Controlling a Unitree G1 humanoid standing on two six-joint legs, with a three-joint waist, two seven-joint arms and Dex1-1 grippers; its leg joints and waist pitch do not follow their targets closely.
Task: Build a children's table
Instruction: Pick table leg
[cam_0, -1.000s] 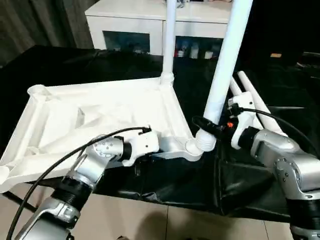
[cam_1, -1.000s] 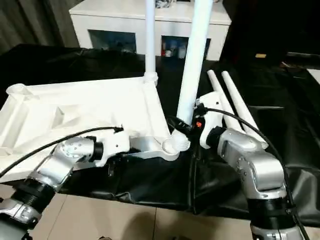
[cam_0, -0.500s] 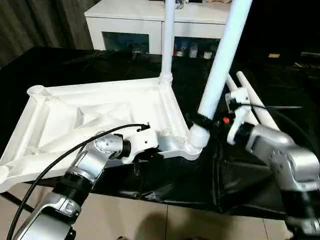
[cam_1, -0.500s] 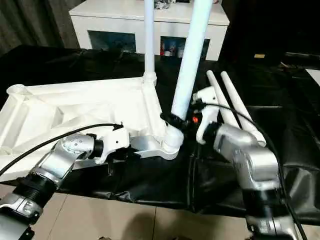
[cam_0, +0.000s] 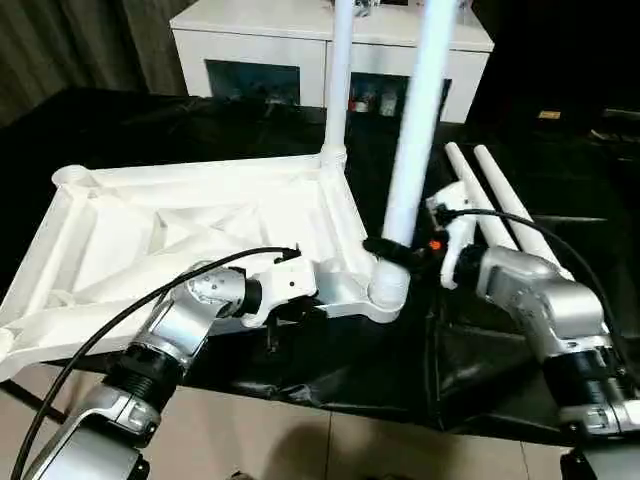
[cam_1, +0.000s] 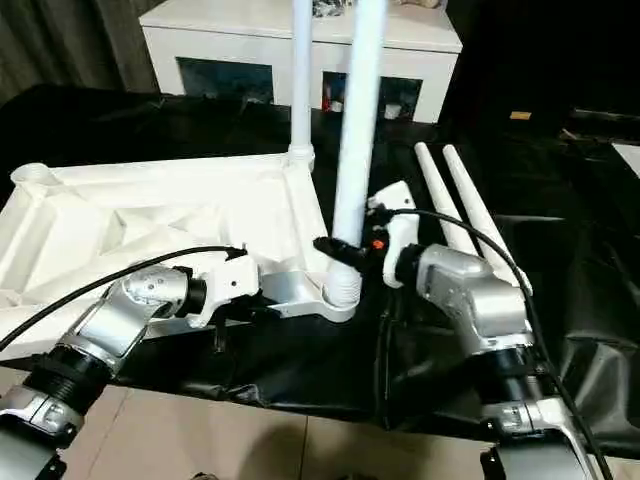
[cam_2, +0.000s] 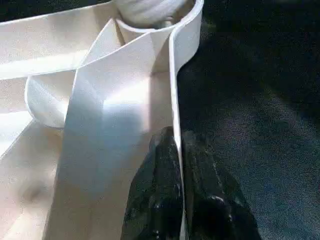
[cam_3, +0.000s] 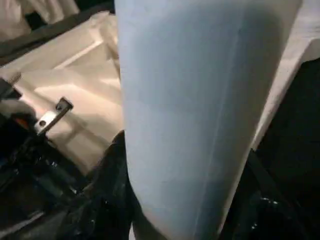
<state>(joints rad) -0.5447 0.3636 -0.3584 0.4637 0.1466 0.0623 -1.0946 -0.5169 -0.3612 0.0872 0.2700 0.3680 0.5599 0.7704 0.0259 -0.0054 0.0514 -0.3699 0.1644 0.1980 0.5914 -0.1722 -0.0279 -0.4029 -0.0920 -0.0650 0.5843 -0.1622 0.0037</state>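
Left eye view: table top (cam_0: 190, 225) lies underside-up on the black-covered work surface (cam_0: 480, 360), one leg (cam_0: 338, 80) upright in the far corner socket. Right gripper (cam_0: 395, 248) is clamped around a second leg (cam_0: 415, 130), standing nearly upright in the near corner socket (cam_0: 385, 290). Left gripper (cam_0: 290, 300) pinches the top's near rim. Two spare legs (cam_0: 495, 195) lie just beyond the right arm; white cabinet (cam_0: 300, 40) behind.

Left wrist view: black fingers (cam_2: 165, 200) closed together on the thin rim wall — one each side.

Right wrist view: fingers (cam_3: 112, 175) wrap the held leg's tube, touching it.
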